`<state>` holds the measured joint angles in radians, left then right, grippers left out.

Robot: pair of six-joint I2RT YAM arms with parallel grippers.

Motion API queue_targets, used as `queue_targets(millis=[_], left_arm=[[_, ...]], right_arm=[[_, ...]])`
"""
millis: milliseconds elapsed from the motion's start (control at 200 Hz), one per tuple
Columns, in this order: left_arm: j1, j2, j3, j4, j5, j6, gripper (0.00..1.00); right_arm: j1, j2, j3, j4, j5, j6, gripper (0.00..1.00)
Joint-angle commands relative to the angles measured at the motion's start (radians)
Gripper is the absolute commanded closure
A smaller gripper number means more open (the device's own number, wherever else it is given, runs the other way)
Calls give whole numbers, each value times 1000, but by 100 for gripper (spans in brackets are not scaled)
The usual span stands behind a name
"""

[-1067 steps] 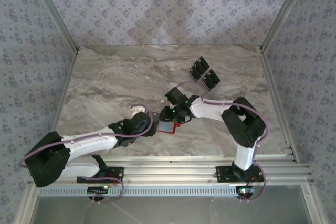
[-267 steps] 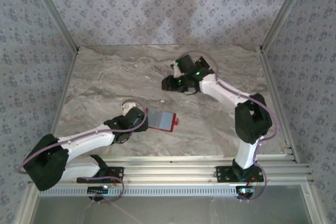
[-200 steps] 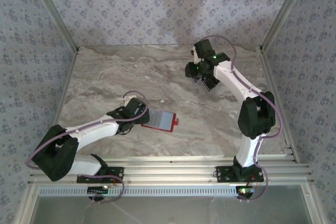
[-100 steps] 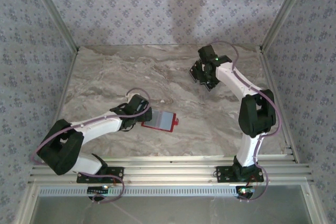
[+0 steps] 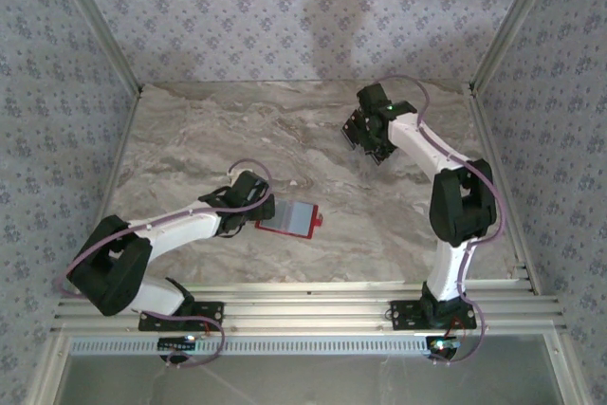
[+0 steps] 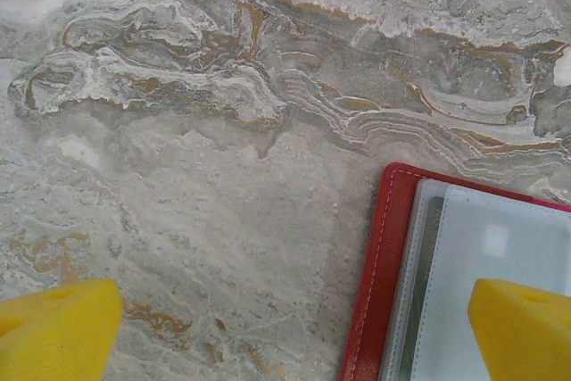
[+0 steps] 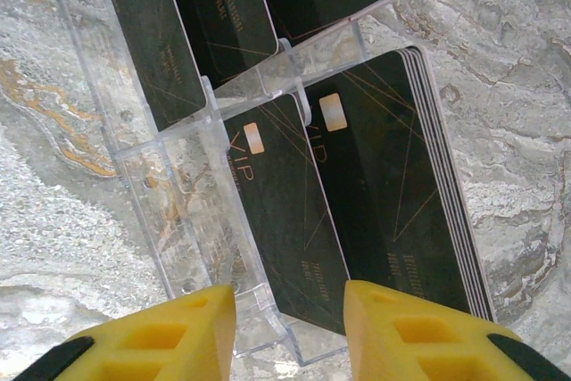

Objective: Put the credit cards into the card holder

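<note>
Left fingers [image 6: 285,335] are spread fully and hold nothing. The card holder [image 6: 464,283] lies open flat on the bench [image 6: 178,176] with its pale pockets up. Its red edge falls inside the gap between the tips. One tip hangs over the pale pocket, the other over bare marble. In the top view we see the holder just ahead of the left fingers [image 5: 268,211].

Right fingers [image 7: 290,327] are partly open, and we see nothing clamped. The credit cards [image 7: 393,194] sit in a clear divided tray [image 7: 169,167] just ahead of these fingers. One VIP card [image 7: 285,220] lies in the slot in line with the gap, its near end between the tips. Several cards are stacked in the slot ahead of one tip, with more in the slots beyond. We can't tell whether the tips touch card or tray.
</note>
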<state>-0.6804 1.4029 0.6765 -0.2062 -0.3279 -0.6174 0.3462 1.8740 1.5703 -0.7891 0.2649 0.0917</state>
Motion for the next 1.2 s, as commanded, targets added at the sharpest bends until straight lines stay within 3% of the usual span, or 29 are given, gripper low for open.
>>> queue_targets(millis=[0, 270, 565, 720, 1194], left_arm=[[8, 10, 25, 7, 11, 6, 0], [8, 11, 22, 8, 13, 7, 0], [7, 18, 22, 11, 16, 6, 0], [7, 18, 21, 11, 17, 4, 0], [7, 39, 23, 25, 27, 2, 0]], right_arm=[[-8, 25, -5, -11, 27, -18, 61], [-9, 43, 2, -10, -4, -16, 63], [-13, 40, 5, -5, -35, -10, 72], [-15, 15, 10, 5, -21, -10, 64], [-37, 25, 17, 20, 10, -10, 62]])
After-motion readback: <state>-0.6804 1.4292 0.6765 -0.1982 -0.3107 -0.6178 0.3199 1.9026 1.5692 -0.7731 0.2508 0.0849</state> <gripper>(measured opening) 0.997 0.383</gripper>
